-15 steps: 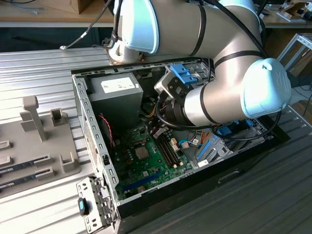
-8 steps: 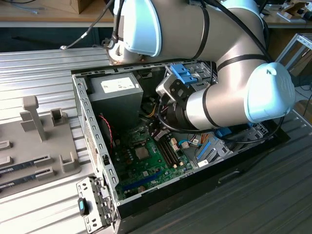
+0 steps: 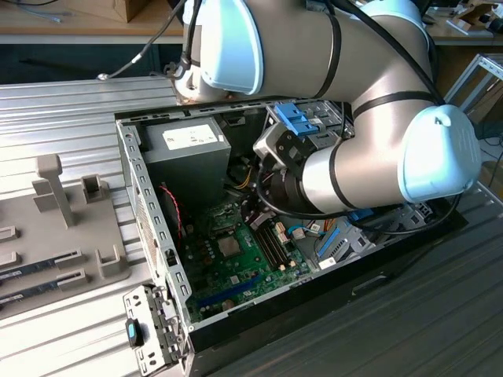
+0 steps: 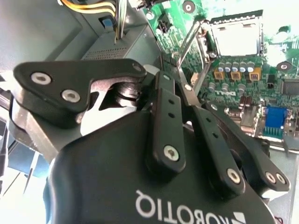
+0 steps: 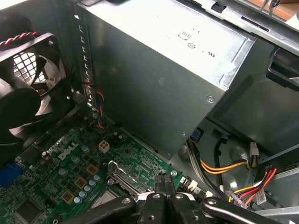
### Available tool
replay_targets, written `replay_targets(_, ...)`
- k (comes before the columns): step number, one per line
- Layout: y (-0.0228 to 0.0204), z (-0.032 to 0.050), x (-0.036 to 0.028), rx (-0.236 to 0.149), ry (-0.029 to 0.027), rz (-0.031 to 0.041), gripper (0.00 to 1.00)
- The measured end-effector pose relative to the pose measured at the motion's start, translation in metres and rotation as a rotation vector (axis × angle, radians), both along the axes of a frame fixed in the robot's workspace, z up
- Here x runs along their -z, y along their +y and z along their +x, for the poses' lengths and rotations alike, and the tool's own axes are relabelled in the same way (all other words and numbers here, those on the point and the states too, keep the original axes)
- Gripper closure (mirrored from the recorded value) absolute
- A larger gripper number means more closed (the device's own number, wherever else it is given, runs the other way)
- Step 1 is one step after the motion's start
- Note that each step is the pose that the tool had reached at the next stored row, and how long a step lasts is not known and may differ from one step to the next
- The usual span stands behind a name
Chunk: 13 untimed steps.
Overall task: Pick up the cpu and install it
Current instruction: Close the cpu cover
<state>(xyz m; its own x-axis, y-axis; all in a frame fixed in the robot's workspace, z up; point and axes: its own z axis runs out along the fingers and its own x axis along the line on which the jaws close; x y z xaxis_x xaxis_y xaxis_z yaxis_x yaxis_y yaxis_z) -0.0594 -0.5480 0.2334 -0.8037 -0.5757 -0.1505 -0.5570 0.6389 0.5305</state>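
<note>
The arm reaches down into the open case (image 3: pixel 148 196), which lies on its side on the ribbed counter (image 3: pixel 71 102) so that the board (image 3: pixel 236 275) faces up and can be reached from above. The tool (image 4: pixel 175 79) is low over the board, close to the socket (image 4: pixel 233 17) and not far from the grey power supply (image 5: pixel 154 70).

Its two black fingers (image 4: pixel 164 107) are pressed together in both wrist views, with no gap between them. Their tips sit right at the hooked end of the thin metal lever (image 4: pixel 189 39) that stands up at a slant beside the socket. Whether the lever's end is nipped between the tips or merely touched by them cannot be told. Closed fingers make one narrow point, which suits pushing a slim rod in such a crowded spot.

The cpu (image 4: pixel 236 39) is not in the tool. A pale, silvery square lies flat inside the socket's frame, and I judge that to be it, already set in place. The raised lever suggests it is seated but not yet clamped. In the exterior view the same square (image 3: pixel 230 247) shows near the middle of the board, just beside the arm's wrist.
</note>
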Motion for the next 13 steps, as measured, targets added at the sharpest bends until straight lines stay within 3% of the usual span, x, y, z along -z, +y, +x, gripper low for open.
replay_targets(5,-0.0027,0.0000,0.0000,0.000,0.0000,0.0010,0.89)
replay_targets(13,-0.0029,0.0000,0.0000,0.000,0.0000,0.0013,0.89)
